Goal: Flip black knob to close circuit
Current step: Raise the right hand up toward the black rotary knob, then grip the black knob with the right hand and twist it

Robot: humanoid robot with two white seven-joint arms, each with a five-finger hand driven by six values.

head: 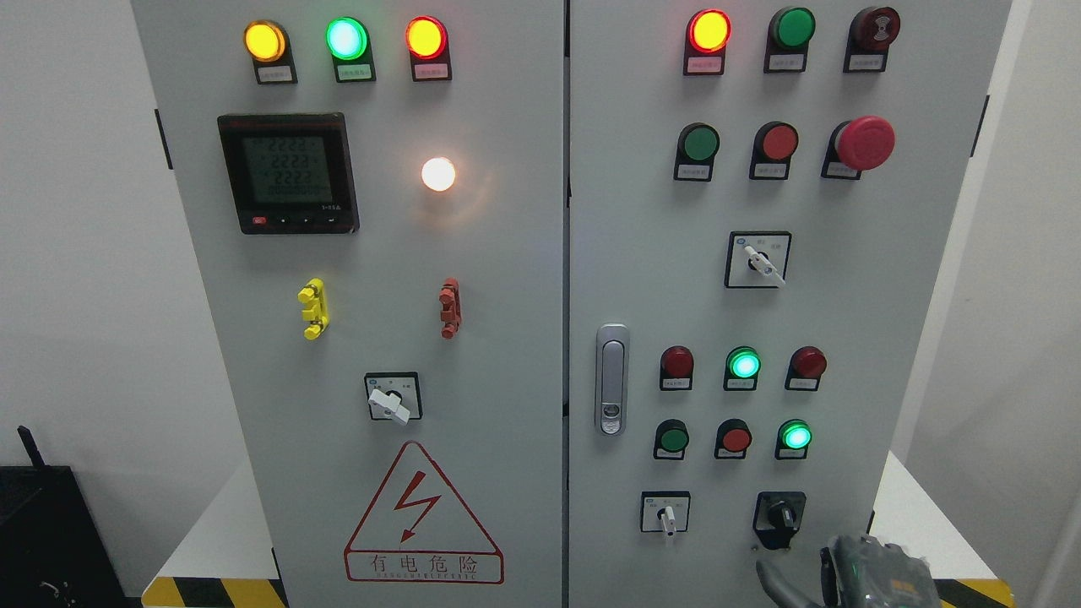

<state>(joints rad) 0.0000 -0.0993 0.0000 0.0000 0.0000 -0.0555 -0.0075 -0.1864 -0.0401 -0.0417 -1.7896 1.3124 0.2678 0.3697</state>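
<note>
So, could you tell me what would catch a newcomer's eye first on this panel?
Probably the bright white lamp glowing mid-height on the left door, beside the lit meter screen. Next, the big red mushroom button at the upper right. At the bottom right, the right hand sits just below the black knob.

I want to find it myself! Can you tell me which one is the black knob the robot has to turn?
Look at the right-hand cabinet door and go to its bottom row, which has two switches. The black knob is the right one, just above the robot's right hand. Its neighbour, the white-handled switch, has a pale plate; this one is all black.
</note>
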